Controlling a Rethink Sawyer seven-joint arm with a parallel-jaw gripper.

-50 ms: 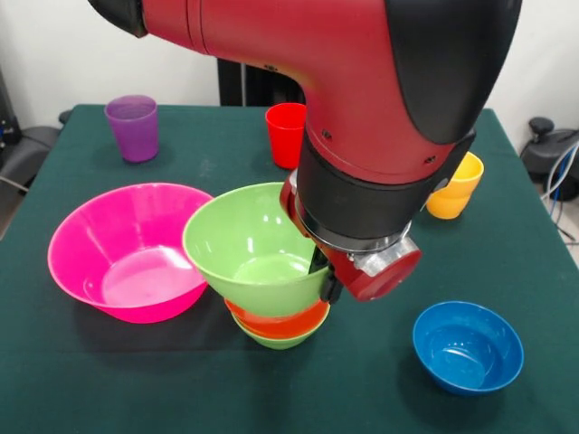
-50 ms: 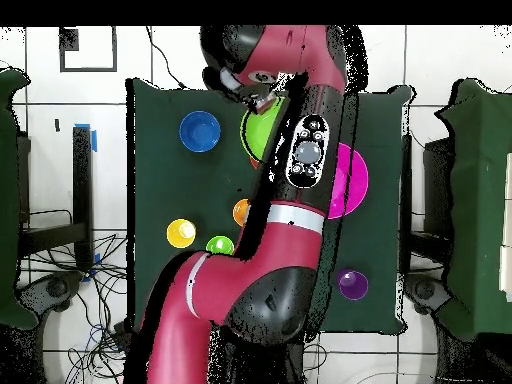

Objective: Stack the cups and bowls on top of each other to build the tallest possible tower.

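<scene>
Dark green cloth covers the table, with a white wall behind it in the front view. Biggest of all is the red and black arm, which comes down over the middle of the table; its gripper sits at the rim of the large lime green bowl, with the fingers closed on it.

Next in size, the pink bowl rests on the cloth, its rim touching the large green bowl beside it. That green bowl is tilted and held above a red-orange bowl nested in a small green bowl.

Well apart, the blue bowl sits alone near the front edge.

Smallest are the cups: purple cup, red cup and orange cup along the far side. From overhead, a yellow cup and light green cup also show.
</scene>
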